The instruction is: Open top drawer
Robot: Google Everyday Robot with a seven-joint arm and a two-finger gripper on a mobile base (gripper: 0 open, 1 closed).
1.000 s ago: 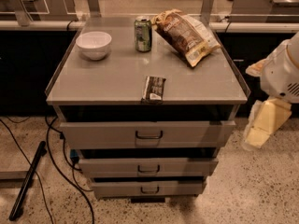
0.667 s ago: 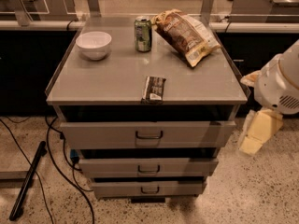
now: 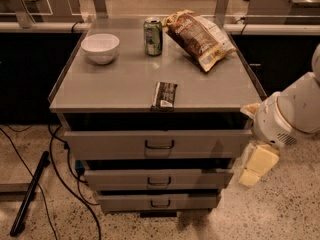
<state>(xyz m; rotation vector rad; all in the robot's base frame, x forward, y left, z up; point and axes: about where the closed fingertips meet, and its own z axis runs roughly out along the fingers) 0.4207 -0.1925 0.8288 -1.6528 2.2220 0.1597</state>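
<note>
The top drawer (image 3: 115,145) is the widest of three grey metal drawers in the cabinet, with a small dark loop handle (image 3: 159,144) at its centre. A dark gap shows between its front and the cabinet top. My gripper (image 3: 257,165), cream-coloured, hangs below the white arm joint (image 3: 280,119), just off the cabinet's right side, level with the gap between the top and middle drawers. It is to the right of the handle and not touching it. It holds nothing that I can see.
Two narrower drawers (image 3: 158,180) sit below. On the cabinet top (image 3: 120,84) stand a white bowl (image 3: 100,47), a green can (image 3: 153,36), a chip bag (image 3: 199,37) and a dark snack bar (image 3: 164,94) at the front edge. Cables and a black rod (image 3: 30,194) lie on the floor at left.
The arm and gripper have moved left and down, closer to the cabinet's right side. The drawers and the things on top have not moved.
</note>
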